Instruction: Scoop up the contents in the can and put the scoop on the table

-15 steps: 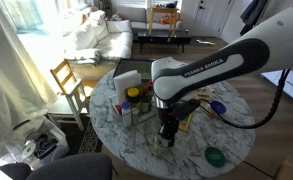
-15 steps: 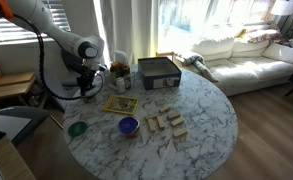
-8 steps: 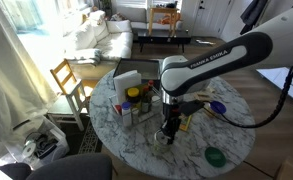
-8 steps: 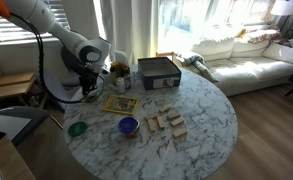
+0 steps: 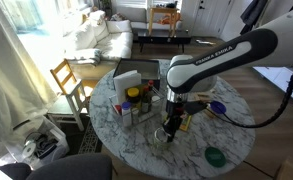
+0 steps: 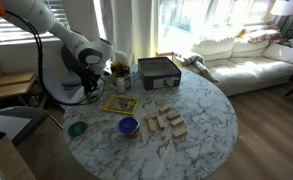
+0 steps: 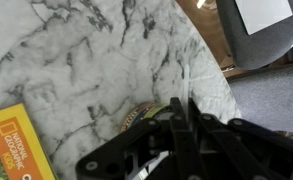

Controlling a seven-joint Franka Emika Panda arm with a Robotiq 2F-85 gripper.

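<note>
The gripper [image 5: 168, 129] is held with jaws nearly closed on the rim of the small silver can [image 7: 135, 118], which is set near the marble table's [image 5: 136, 145] edge, near a yellow magazine [image 7: 16, 150].

- "FRANKA EMIKA" is showing in white caps along the robot arm's dark band, exterior view.
- Yellow booklet [image 7: 11, 150], near left in wrist view, is carrying white lettering, which reads "NATIONAL GEOGRAPHIC".
</note>
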